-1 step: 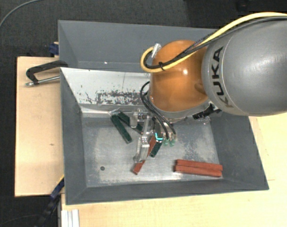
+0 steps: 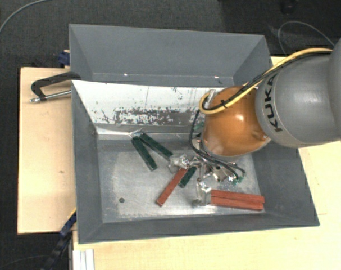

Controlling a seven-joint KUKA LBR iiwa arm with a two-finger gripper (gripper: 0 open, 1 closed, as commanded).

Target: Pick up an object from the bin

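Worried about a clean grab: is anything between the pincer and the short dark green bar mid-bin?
Nothing visible. The pincer sits right over the short dark green bar, which lies beside the slanted red bar.

Grey sheet-metal bin [image 2: 86, 167]: sloping walls matt and smooth; floor dull, finely scratched; back wall brighter, reflective, speckled with dark flecks.
Two dark green flat sticks [image 2: 143, 152]: matt, smooth, plastic-like.
Red-brown rectangular bar [image 2: 236, 200]: matt, even; material unclear.
Slanted red-brown stick [image 2: 169, 189]: same dull finish.
Orange domed wrist cover [image 2: 232, 128]: glossy, smooth, with bright highlights.
Grey arm casing [image 2: 310, 100]: smooth, satin.
Yellow cable [image 2: 299, 53]: smooth plastic sheath.
Gripper [image 2: 201, 176]: bare bright metal.
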